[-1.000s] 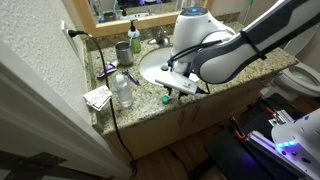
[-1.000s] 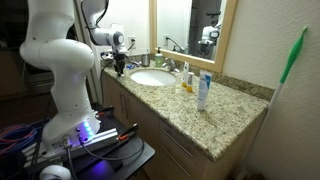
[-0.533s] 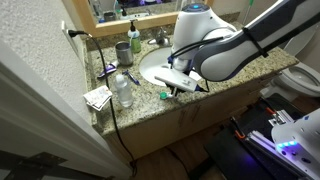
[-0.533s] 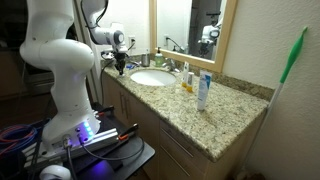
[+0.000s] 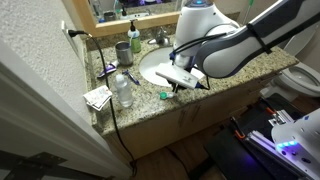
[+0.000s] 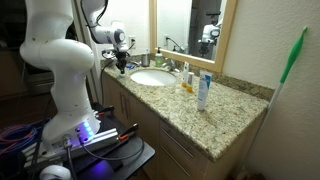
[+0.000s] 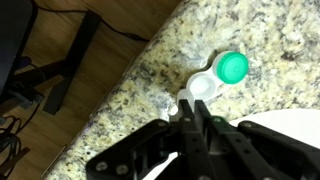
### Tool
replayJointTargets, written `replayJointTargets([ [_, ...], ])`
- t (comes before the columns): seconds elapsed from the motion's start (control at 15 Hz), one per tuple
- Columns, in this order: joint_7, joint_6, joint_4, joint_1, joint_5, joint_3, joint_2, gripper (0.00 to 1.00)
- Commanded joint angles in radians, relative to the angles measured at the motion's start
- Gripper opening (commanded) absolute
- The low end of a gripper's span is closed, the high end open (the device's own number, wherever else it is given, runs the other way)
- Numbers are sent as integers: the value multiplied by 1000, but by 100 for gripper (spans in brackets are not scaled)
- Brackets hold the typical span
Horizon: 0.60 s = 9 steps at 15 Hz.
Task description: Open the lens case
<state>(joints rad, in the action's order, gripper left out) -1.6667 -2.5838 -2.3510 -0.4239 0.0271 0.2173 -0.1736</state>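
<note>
The lens case lies flat on the granite counter near its front edge, next to the sink. In the wrist view its green cap (image 7: 232, 68) and open white well (image 7: 202, 87) sit side by side. In an exterior view the green cap (image 5: 163, 97) shows as a small dot beside the white well. My gripper (image 7: 195, 110) hangs just over the case, its two fingers pressed together with the tips at the edge of the white well. It also shows in both exterior views (image 5: 178, 88) (image 6: 122, 68). I cannot tell whether the fingertips touch the well.
A white oval sink (image 5: 152, 62) lies right behind the case. A clear water bottle (image 5: 123, 92), folded papers (image 5: 98, 97) and a black cable lie on one side. A grey cup (image 5: 122, 50) stands near the mirror. A tube (image 6: 203, 92) and small bottles (image 6: 186, 80) stand beyond the sink.
The arm has shifted only slightly over the case. The lens case has moved slightly.
</note>
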Motion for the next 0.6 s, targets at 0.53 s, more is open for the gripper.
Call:
replayJointTargets([
  [0.53,-48,53,-25,35,23,-4,-9,0],
])
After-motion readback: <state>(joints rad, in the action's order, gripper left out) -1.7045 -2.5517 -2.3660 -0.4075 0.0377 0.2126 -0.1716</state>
